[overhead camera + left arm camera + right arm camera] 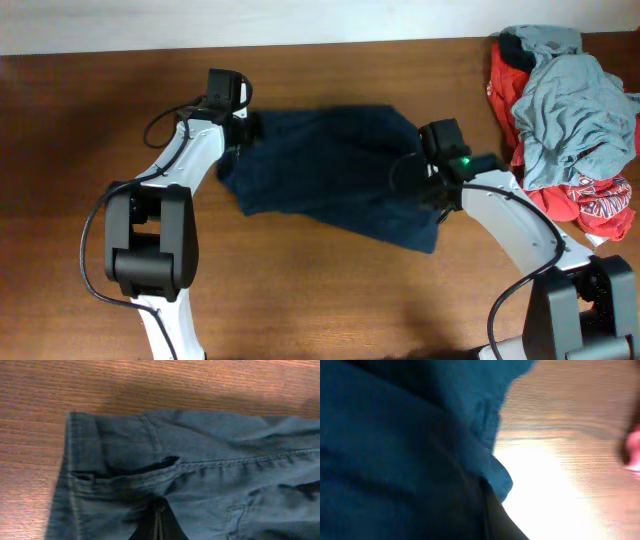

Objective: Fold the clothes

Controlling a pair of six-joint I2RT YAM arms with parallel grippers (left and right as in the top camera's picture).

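Left arm (195, 150) and right arm (515, 215): white link shells, black boxy joint housings (150, 245). Black cable (92, 250) loops beside each. Green light (465, 160) lit on right wrist.

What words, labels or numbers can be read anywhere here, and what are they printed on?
Red garment, in the heap on the right of the overhead view: white printed lettering, too small and crumpled to read.
Navy garment: no text or label shows in any view.
Pale grey-blue garment: none.
Nothing else in the pictures carries readable writing.
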